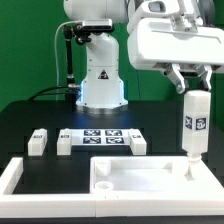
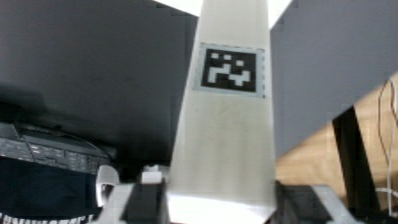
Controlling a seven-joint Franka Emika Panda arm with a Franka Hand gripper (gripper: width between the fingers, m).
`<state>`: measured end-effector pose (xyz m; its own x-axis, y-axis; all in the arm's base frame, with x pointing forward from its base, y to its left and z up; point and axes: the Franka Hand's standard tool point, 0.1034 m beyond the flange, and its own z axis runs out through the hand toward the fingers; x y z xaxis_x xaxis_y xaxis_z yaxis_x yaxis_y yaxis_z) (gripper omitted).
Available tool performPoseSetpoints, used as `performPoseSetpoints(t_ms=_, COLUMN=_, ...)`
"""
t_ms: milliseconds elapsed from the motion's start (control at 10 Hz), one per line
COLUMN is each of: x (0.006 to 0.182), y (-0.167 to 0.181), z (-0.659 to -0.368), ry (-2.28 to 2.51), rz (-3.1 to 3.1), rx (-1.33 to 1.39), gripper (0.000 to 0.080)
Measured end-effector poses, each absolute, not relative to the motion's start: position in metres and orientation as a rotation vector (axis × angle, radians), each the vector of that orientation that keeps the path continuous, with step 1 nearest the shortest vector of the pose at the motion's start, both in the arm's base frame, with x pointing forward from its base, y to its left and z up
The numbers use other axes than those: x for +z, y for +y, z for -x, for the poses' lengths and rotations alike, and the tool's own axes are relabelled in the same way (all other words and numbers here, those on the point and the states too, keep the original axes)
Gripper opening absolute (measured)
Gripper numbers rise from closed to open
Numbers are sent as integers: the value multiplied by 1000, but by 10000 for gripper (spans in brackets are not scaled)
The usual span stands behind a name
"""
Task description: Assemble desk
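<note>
The fingers (image 1: 179,79) gripped one white plastic block leg (image 1: 195,125) upright, with the white rectangular tabletop panel (image 1: 140,178) below them. Three loose legs (image 1: 37,141) lay well apart from them; none appeared fitted.

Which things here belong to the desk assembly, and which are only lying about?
Belong: tabletop panel; held leg, in the gripper; three loose legs.
Only lying about: marker board; border rail.
</note>
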<state>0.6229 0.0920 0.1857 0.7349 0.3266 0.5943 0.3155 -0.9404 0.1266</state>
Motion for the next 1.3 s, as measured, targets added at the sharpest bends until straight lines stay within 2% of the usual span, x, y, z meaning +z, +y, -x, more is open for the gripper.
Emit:
performPoseSetpoints(t_ms=600, x=185, y=96, z=-625, ry=602, rz=-2885, rx=982, gripper=284)
performPoseSetpoints(t_ms=900, x=175, y=95, z=-634, ry=596, rz=-2888, rx=975, gripper=284)
performPoseSetpoints(t_ms=1300, x=166, y=96, z=-632, ry=600, rz=-2897, rx=954, gripper=284)
